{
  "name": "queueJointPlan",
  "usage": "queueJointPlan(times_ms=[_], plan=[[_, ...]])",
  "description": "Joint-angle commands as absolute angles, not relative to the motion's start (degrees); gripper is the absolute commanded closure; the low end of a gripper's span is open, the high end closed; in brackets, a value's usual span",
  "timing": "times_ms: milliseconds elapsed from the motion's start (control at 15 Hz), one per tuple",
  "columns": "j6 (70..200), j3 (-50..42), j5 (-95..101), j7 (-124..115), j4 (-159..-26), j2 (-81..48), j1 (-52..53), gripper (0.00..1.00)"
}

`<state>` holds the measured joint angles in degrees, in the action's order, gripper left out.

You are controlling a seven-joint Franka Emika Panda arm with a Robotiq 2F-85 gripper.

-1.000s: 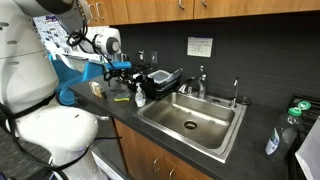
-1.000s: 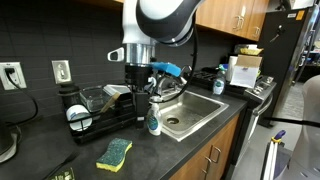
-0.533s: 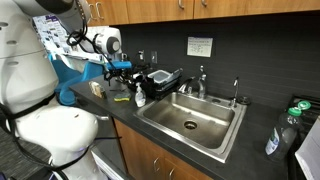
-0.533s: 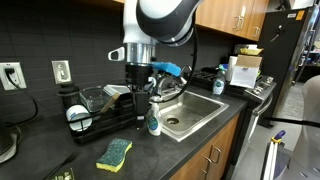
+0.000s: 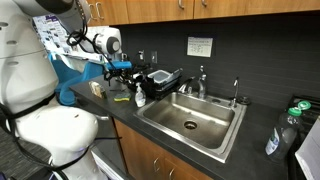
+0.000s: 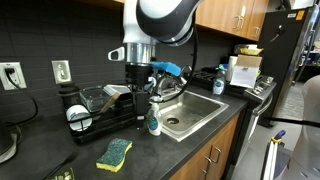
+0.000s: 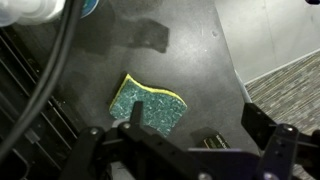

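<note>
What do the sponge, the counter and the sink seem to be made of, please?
Sponge: soft foam, yellow with a speckled green scrub face. Counter: probably dark stone or laminate, matte, faintly mottled. Sink: likely stainless steel, grey brushed sheen.

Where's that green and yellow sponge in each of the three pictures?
In an exterior view: the sponge lies low, left of centre, near the counter's front edge.
In an exterior view: a small yellowish patch, left of the bottle.
Wrist view: centre of the picture.
Shared landmark: the dark counter under it; both exterior views show the sink.
</note>
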<state>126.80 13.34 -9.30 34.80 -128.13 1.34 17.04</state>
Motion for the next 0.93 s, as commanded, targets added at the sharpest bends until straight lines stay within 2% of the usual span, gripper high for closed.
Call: queueJointPlan(times_ms=[0,867], plan=[[126.6,13.9,-9.3,34.8,-127.7,0.9,16.5,0.0],[127.4,17.5,-1.2,32.7,-123.0,-8.9,17.3,0.0]])
